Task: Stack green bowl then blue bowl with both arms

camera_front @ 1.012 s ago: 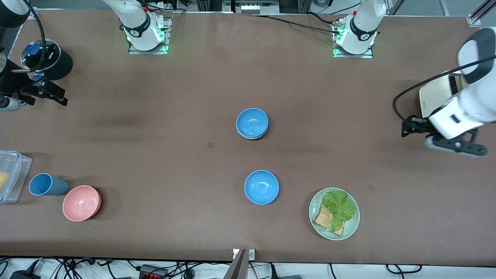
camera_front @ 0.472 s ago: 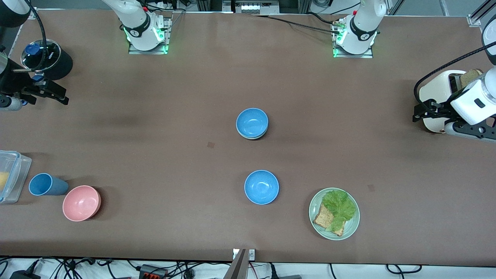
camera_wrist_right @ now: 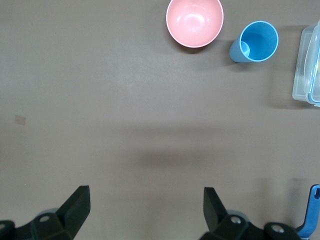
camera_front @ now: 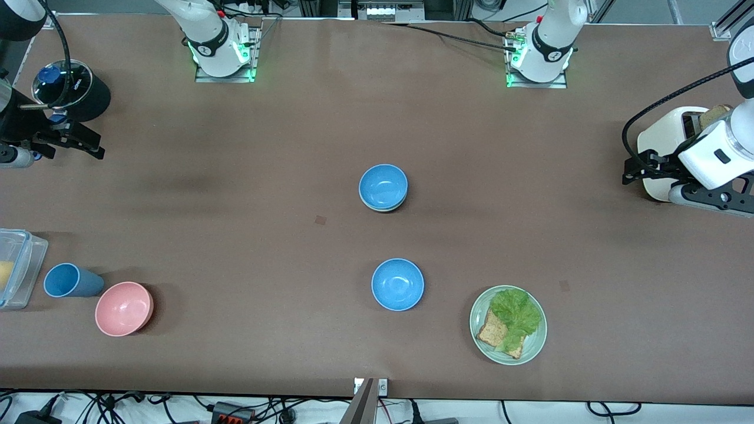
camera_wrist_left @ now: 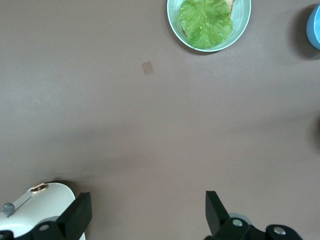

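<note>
- While both arms sit at the frame's side edges in the front view, the middle of the counter (camera_front: pixel 235 247) lies open around the bowls.
- At frame centre, the blue bowl (camera_front: pixel 383 185) sits nested in the green bowl (camera_front: pixel 384 207), of which only a thin pale rim shows beneath it (the stack looks complete).
- Lower in the frame, a second blue bowl (camera_front: pixel 397 284) stands alone, well apart from the stack.
- To its lower right, a green plate (camera_front: pixel 533 347) carries lettuce (camera_front: pixel 516 314) and bread (camera_front: pixel 492 333).
- At the right edge of the frame, the left claw (camera_front: pixel 633 171) hangs with its fingers spread wide and holding nothing, just beside a white toaster (camera_front: pixel 662 141) with a slice of bread in its slot.
- At the upper left edge, the right claw (camera_front: pixel 88 147) is also spread wide and empty, near a black pot (camera_front: pixel 94 97) with a glass lid.
- Along the lower left of the frame stand a pink bowl (camera_front: pixel 123 308), a blue cup (camera_front: pixel 70 280) and a clear container (camera_front: pixel 20 265) cut by the frame edge.
- Nothing stands between either claw and the stacked bowls; tangled cables run along the bottom edge of the frame.
</note>
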Robot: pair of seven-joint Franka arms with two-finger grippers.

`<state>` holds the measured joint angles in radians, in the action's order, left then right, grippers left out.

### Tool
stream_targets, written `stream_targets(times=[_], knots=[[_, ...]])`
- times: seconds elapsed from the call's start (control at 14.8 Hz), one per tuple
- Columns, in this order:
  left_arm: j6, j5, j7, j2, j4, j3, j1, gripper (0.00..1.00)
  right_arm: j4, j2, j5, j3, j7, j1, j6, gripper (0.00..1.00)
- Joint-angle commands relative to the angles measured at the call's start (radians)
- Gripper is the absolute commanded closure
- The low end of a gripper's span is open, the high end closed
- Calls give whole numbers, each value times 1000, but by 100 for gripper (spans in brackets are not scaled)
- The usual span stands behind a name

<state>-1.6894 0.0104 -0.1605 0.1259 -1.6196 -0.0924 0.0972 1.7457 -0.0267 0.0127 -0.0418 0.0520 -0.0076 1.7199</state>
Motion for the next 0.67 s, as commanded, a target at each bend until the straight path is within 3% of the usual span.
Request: stream_targets(times=[0.0,0.61], knots=[[30,17,161,8,30,-15,-1,0,0,-13,0,14,2,-14,-14,0],[36,17,188,12,29,-18,1,0,0,-13,0,14,0,-15,-16,0]])
